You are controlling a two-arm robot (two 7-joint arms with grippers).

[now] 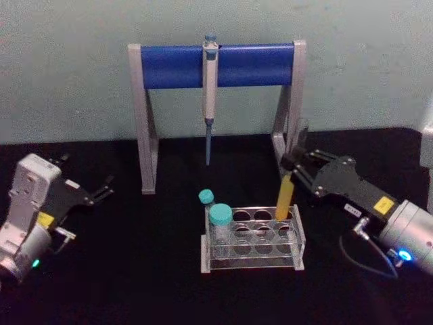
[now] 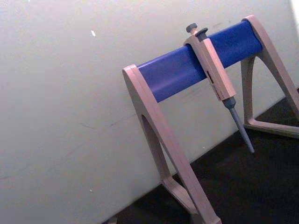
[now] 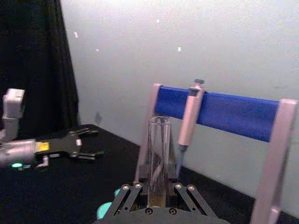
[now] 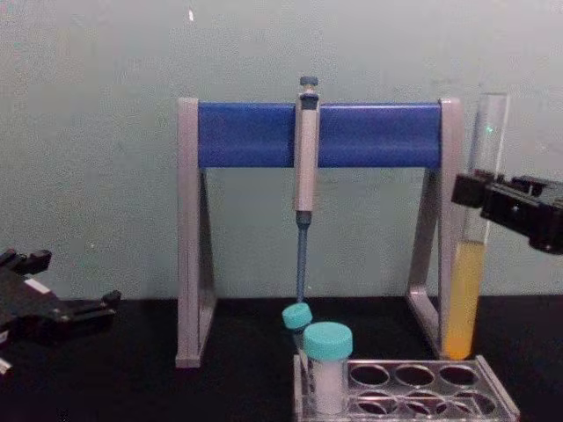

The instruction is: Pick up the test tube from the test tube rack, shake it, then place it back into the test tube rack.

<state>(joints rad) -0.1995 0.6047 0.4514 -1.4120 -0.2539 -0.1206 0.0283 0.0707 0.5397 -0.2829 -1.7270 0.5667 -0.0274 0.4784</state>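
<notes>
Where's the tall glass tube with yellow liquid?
Head view, right side: the tall clear glass tube of yellow liquid stands upright in the right claw, its bottom at the back right hole of the clear plastic rack.

Right pincer [image 1: 289, 166] clamped and raised, left pincer [image 1: 106, 189] parked, spread

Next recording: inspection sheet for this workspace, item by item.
Surface: black tabletop, no spills seen.
Job's things: test tube upright in the right gripper, bottom at the test tube rack's back right hole; seated or not, cannot tell.
Clutter: two teal-capped tubes at the rack's left end; pipette hanging on its stand behind.
Grippers: right gripper shut on the tube; left gripper open, idle at the left.
Cables: dark cable looping off the right arm's wrist.
Surroundings: pale wall.
</notes>
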